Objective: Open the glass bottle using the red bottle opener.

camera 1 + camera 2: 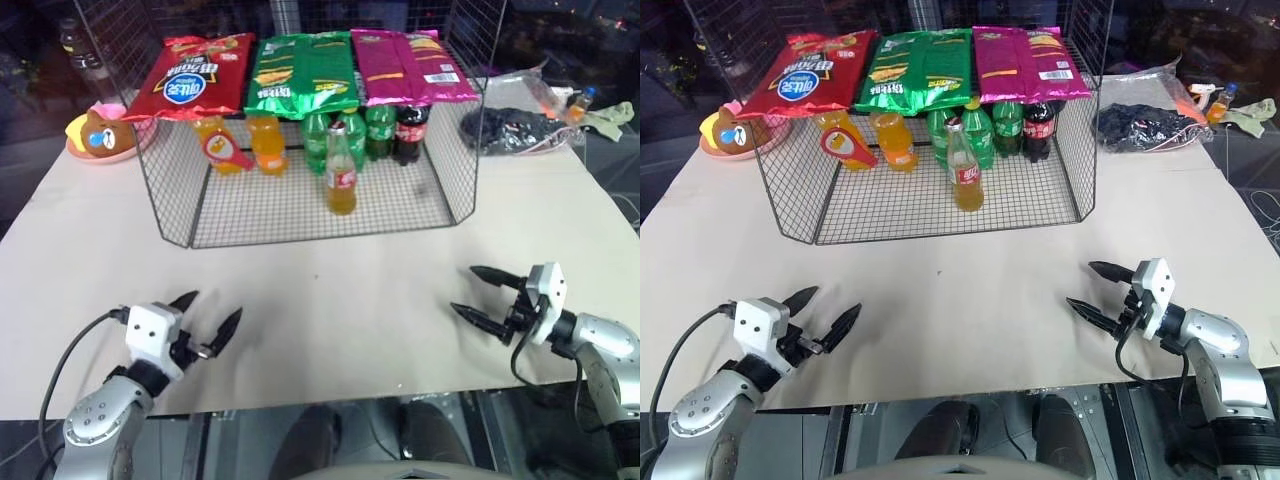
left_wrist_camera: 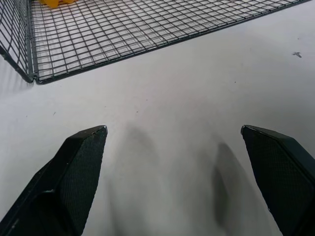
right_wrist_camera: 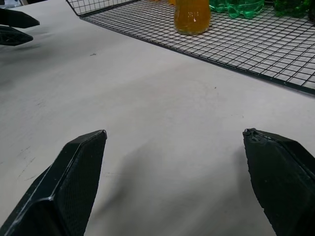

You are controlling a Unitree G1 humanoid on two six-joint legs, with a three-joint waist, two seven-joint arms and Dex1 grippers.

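Nothing has been picked up yet, so this looks like the very start: the reach for the two things is still to come. The left tool (image 1: 212, 318) and the right tool (image 1: 478, 293) both hover low over the bare counter (image 1: 330, 300), each with its fingers spread wide apart and nothing between them or touching them.

The glass bottle (image 1: 341, 168) stands upright on the floor of the wire basket (image 1: 300, 215), well ahead of both tools and roughly midway between them, a little forward of the row of green and orange plastic bottles behind it. The red bottle opener (image 1: 226, 150) leans against an orange plastic bottle (image 1: 210, 135) in the basket, ahead of the left tool and far from the right one.

The next move probably calls for the left tool to go forward over the basket's open front edge to the opener, while the right tool goes forward and inward to the bottle. The opener is thin and rests against a round bottle, so gripping it cleanly may be awkward.
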